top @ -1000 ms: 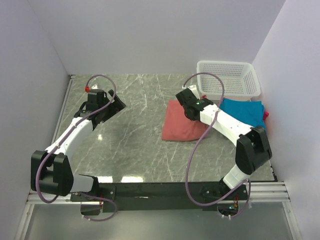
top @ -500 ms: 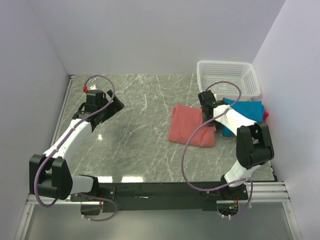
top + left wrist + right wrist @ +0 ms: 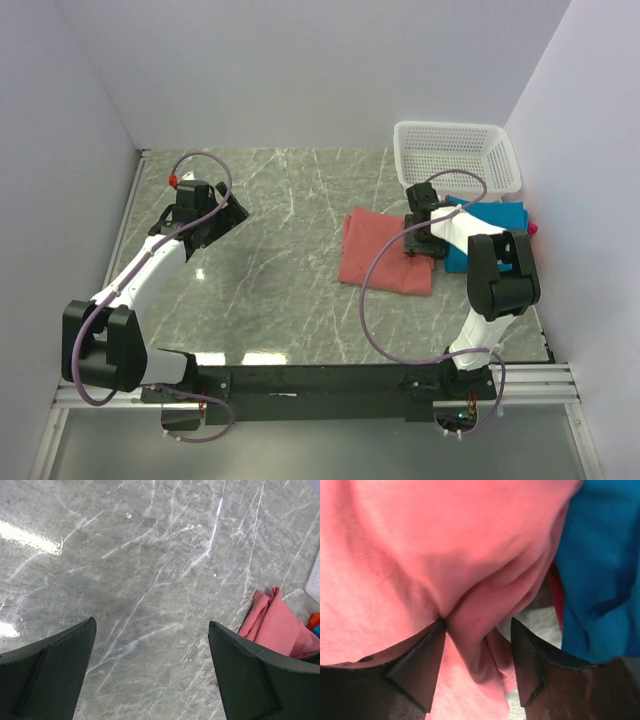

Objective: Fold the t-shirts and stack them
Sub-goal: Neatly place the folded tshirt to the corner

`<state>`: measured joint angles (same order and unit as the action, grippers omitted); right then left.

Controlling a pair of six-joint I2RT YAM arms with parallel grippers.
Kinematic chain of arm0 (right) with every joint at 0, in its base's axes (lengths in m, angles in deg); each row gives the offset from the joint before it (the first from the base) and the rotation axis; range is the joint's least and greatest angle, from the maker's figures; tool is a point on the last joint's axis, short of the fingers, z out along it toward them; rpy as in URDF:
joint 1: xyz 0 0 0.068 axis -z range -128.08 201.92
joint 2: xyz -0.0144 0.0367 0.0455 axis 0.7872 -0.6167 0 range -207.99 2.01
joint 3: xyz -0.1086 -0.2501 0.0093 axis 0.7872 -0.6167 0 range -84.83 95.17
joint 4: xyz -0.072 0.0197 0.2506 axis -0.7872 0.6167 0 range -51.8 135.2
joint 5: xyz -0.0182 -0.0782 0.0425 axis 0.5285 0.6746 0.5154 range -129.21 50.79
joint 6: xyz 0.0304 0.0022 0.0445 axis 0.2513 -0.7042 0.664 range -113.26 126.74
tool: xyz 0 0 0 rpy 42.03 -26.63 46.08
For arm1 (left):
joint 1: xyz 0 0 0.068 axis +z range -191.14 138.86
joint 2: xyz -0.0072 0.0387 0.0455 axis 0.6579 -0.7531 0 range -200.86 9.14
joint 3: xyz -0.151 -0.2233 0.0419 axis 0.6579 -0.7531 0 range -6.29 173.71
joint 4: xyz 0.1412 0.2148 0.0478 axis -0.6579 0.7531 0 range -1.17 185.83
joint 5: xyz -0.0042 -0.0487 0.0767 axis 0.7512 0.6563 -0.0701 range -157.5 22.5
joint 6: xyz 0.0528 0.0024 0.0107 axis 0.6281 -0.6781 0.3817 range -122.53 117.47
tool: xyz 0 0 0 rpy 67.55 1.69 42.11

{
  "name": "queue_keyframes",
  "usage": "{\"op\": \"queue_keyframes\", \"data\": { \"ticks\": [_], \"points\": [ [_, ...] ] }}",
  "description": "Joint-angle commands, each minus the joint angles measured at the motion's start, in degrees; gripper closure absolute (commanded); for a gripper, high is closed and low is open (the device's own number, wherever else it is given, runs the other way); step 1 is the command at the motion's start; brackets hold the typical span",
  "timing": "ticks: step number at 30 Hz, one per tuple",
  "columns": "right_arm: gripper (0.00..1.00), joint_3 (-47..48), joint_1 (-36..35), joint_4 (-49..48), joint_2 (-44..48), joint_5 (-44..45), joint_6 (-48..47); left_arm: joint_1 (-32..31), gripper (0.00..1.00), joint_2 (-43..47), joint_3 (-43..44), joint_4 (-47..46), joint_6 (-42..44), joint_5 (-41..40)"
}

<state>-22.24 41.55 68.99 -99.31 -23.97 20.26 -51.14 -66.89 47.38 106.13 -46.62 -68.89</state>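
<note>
Bunching salmon-red t-shirt (image 3: 420,555), softly creased

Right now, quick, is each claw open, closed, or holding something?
Left claw: open, holding nothing.
Right claw: open, straddling a fold of the salmon-red t-shirt, not clamping it.

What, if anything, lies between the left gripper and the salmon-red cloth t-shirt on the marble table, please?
Nothing visible does. Only bare grey marble table separates the left gripper from the salmon-red cloth t-shirt. The right gripper sits at that shirt's right edge, beside the teal-blue cloth t-shirt.
</note>
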Motion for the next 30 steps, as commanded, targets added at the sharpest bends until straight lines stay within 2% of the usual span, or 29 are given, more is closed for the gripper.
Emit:
{"op": "queue_keyframes", "data": {
  "ticks": [1,3,5,8,11,12,13,17,20,24,28,30],
  "points": [
    [0.37,-0.45,2.46,0.49,-1.25,-5.56,1.60,-0.11,0.00,-0.26,0.91,-0.69,1.21,-0.28],
    [0.37,-0.62,3.69,0.50,-1.51,-8.20,1.86,-0.11,0.01,-0.44,0.91,-0.69,1.29,-0.28],
    [0.37,-0.63,4.39,0.42,-2.39,-14.41,1.16,-0.11,0.01,-0.78,1.00,-0.78,1.29,-0.28],
    [0.43,-0.36,4.31,-0.20,-2.83,-19.53,0.98,-0.19,0.01,-0.87,1.00,-0.86,1.38,0.16],
    [0.55,0.25,4.31,-0.47,-3.62,-21.57,1.42,-0.11,0.01,-0.61,0.65,-1.04,1.47,0.07],
    [0.63,0.43,4.39,-0.12,-3.80,-21.40,1.42,-0.11,0.01,-0.52,0.65,-1.04,1.47,-0.10],
    [0.68,0.69,4.22,0.24,-3.89,-21.31,1.60,-0.19,0.01,-0.44,0.47,-0.87,1.38,-0.28],
    [0.76,0.78,4.22,0.15,-3.98,-21.92,-0.24,-0.19,0.01,-0.08,0.47,-0.78,1.56,-0.81],
    [1.00,0.35,4.04,-1.77,-2.75,-23.85,-3.75,-0.20,0.01,0.09,0.38,-0.69,1.47,-1.16],
    [1.00,-0.62,2.73,-5.38,3.13,-19.48,-8.41,-0.11,0.01,0.88,0.03,-0.86,1.38,-1.51],
    [1.00,-0.27,1.15,-5.04,11.73,-11.05,-12.98,-0.11,0.01,1.85,-0.41,-1.13,1.56,-1.78],
    [1.00,-0.01,-1.13,-4.33,14.21,-4.11,-16.14,-0.20,0.01,1.85,-0.67,-1.22,1.47,-2.13]
  ]
}}
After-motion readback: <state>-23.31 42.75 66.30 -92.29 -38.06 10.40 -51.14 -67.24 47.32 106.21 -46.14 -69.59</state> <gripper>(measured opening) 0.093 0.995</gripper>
